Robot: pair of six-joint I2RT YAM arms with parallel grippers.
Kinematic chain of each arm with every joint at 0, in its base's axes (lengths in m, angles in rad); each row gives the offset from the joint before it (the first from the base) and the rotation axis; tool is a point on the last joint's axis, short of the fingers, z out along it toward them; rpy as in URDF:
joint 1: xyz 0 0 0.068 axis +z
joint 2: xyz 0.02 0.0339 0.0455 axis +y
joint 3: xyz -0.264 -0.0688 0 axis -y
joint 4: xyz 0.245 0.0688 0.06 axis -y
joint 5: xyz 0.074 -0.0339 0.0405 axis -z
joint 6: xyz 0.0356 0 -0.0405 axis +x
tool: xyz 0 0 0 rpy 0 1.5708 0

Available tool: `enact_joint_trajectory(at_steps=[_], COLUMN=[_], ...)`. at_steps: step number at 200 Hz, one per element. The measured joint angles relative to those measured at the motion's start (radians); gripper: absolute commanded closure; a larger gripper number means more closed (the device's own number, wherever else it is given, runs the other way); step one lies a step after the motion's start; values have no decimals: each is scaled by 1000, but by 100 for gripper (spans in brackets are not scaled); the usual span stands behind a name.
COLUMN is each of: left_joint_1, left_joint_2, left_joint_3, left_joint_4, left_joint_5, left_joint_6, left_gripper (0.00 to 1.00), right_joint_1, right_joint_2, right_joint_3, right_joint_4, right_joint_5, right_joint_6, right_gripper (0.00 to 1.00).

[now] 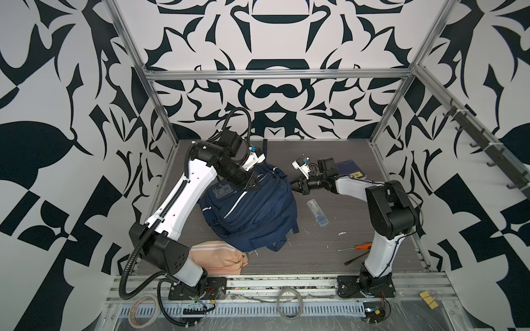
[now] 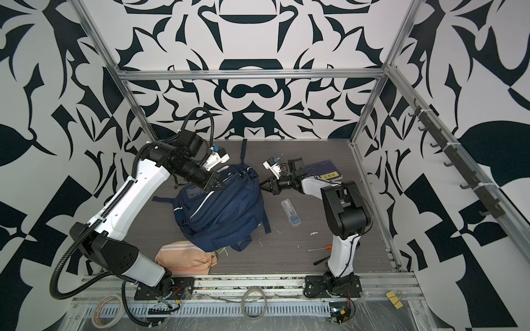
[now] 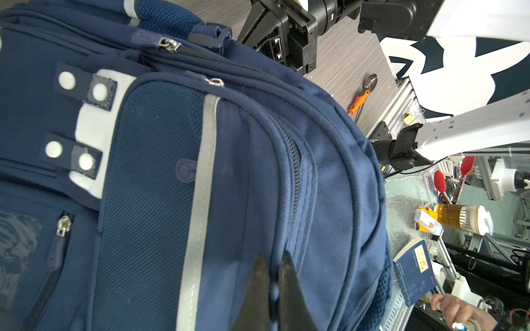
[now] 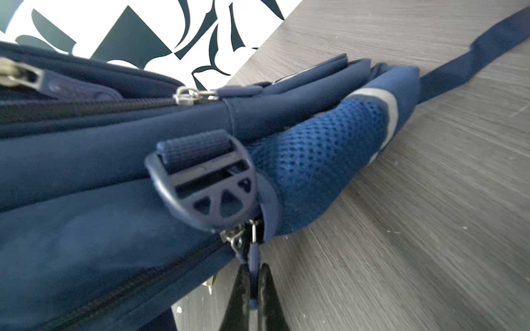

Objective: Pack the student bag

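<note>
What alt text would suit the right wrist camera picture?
Close up, the right gripper is shut on a zipper pull of the navy student bag. A dark plastic strap buckle sits next to the zipper, and the bag lies on a grey wood-grain table.

Light: we see bright, even illumination with soft shadows.
Edges: top views bow outward.
Focus: student bag [image 4: 71, 235] blurs near the right wrist lens.

You cannot read the label [image 1: 357, 174] on the notebook [image 1: 346, 167] behind the right pincer [image 1: 293, 183]; the left arm [image 1: 183, 200] covers part of the pink pouch [image 1: 218, 255].
</note>
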Motion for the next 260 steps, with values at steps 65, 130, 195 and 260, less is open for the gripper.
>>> enact_joint_trajectory(at_steps=[65,130,195,260], left_joint_1=[-2,15,84,89], left_joint_2=[-26,-64,-93,-87], left_joint_3=[-52,-158,-220,-219], left_joint_4=[14,134,207,194], left_joint_5=[-80,-95,4,119], left_joint_6=[-8,-3,-7,-18], left_gripper=[100,100,100,100], right_joint_1=[0,2,8,13], right_joint_2=[-242,-439,-513,-580], right_joint_3=[-94,-111,-175,-310], right_joint_4=[-181,-425,-434,-291], right_joint_5=[195,326,359,365], right_joint_6=[-111,-232,-219,-91], right_gripper=[100,100,68,42])
